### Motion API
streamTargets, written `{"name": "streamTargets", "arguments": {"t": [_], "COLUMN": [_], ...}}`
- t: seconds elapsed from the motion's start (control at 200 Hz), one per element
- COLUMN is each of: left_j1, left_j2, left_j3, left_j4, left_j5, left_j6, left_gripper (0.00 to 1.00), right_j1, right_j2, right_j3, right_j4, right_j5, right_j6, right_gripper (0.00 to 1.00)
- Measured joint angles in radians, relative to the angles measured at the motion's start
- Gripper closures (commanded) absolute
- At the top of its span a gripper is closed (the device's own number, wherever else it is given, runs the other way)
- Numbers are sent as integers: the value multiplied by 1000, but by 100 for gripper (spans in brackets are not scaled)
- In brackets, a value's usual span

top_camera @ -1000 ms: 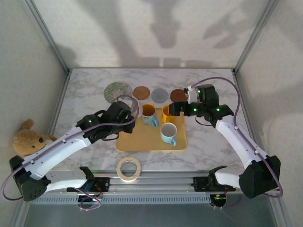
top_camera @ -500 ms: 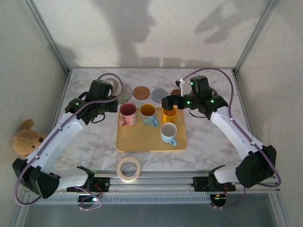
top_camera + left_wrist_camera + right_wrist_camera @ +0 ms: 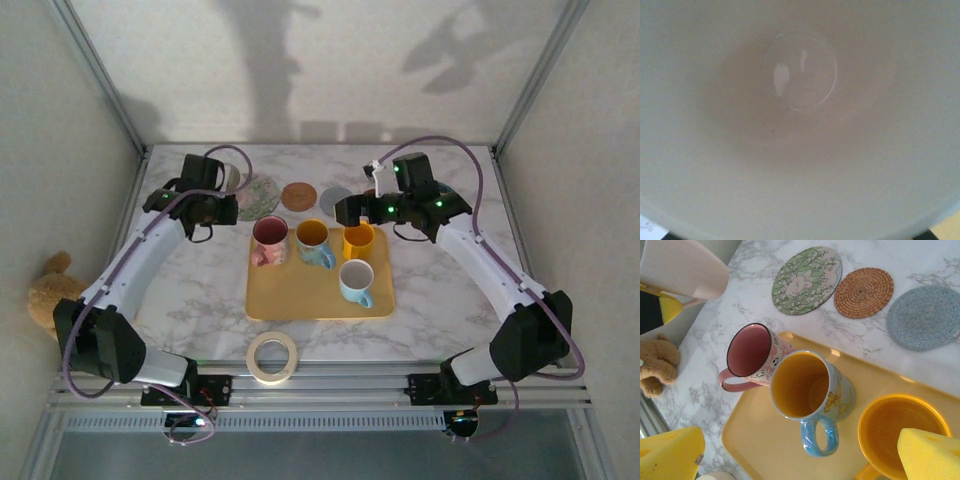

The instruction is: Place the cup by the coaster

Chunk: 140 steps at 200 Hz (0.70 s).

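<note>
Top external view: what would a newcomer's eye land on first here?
The yellow tray mid-table, carrying four colourful mugs, draws the eye first. Behind it lies a row of round coasters, and near the flowery coaster at its left end the left arm holds a pale cup in its jaws.

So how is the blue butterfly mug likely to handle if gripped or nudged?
The butterfly mug looks glazed ceramic: probably rigid, fairly heavy for its size, slick to grip. Upright on the smooth yellow tray, it would likely slide rather than tip. The pink mug stands close beside it, so a push could knock that too.
</note>
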Motion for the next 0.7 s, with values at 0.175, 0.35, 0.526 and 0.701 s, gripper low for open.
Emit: {"name": "streamTargets", "arguments": {"t": [0.175, 0.35, 0.526, 0.701], "left_j1": [47, 63, 70, 72], "left_j2": [59, 137, 222, 330], "left_j3": [3, 17, 49, 121], "left_j4": [43, 70, 89, 100], "left_j5": [43, 69, 95, 99], "left_j6": [29, 58, 82, 111], "left_gripper": [100, 100, 100, 100], "right_j1": [2, 5, 6, 6], "right_j2": [46, 80, 114, 143], "right_j3": [32, 50, 76, 92], "right_j4": [15, 45, 50, 50], "right_j5": [-2, -5, -12, -12], "right_j6": [1, 5, 8, 8], "right_gripper": [1, 1, 1, 1]}}
